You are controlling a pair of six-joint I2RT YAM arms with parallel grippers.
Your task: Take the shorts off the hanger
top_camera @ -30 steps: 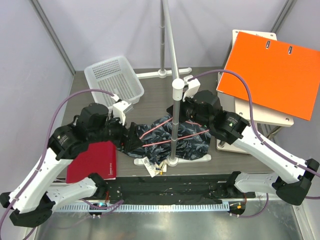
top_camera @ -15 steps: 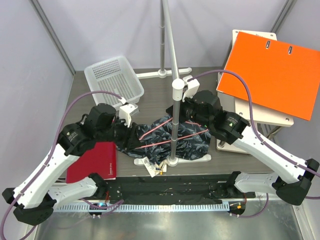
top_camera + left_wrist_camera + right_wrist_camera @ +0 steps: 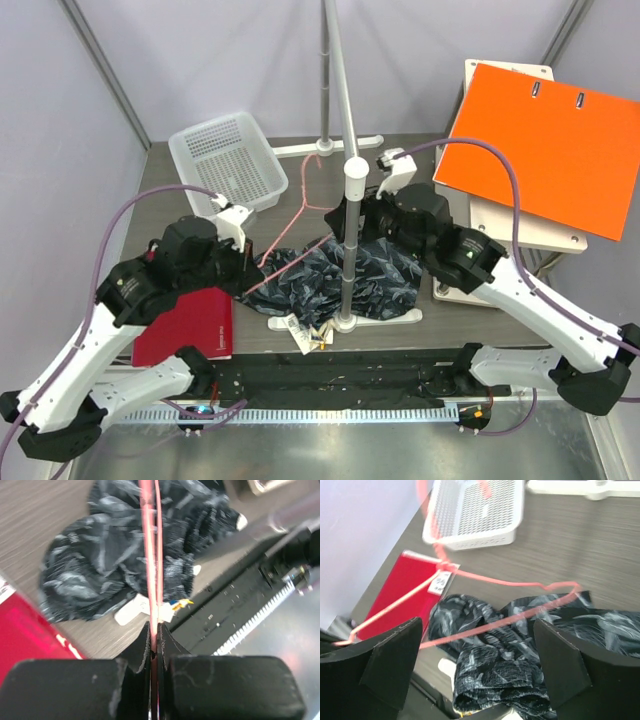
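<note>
Left gripper (image 3: pixel 154 635): fingers clamped on 1 end of the hanger (image 3: pixel 148 540), which is tilted over the shorts (image 3: pixel 350 275). The shorts are crumpled on the table (image 3: pixel 250 325) by the pole (image 3: pixel 345 270). Right gripper (image 3: pixel 477 652): fingers apart, empty.

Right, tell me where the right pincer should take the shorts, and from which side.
Pinch the raised bunched fold of the shorts from above: they lie heaped on the table, and the open right pincer hangs over them. Avoid the hanger wire.

You'll see your grey wood-grain bench (image 3: pixel 250 335) carrying a white basket (image 3: pixel 228 160) far left, a red book (image 3: pixel 190 325) near left, and the shorts (image 3: pixel 385 285) heaped mid-bench against the pole's white base (image 3: pixel 400 315).
</note>
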